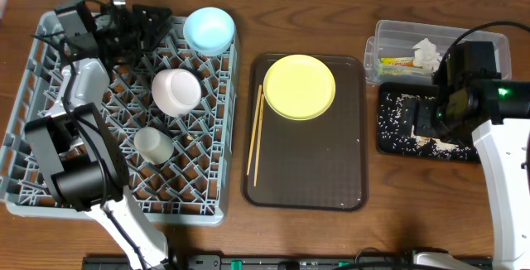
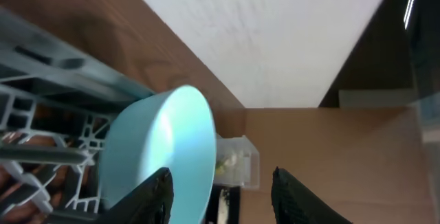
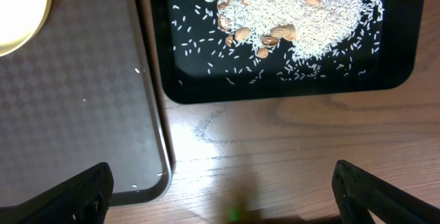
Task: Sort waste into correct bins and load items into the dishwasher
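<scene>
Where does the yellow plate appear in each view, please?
Overhead: plate at centre, on the brown tray's upper half.
Left wrist: not in it.
Right wrist: top-left corner, cropped.
Shared landmark: the brown tray under it, in overhead and right wrist.

No readable text, label, brand or number anywhere in view

Two bowls (image 1: 175, 90) (image 1: 209, 30), one plate (image 1: 299, 86), one cup (image 1: 153, 144)
</scene>
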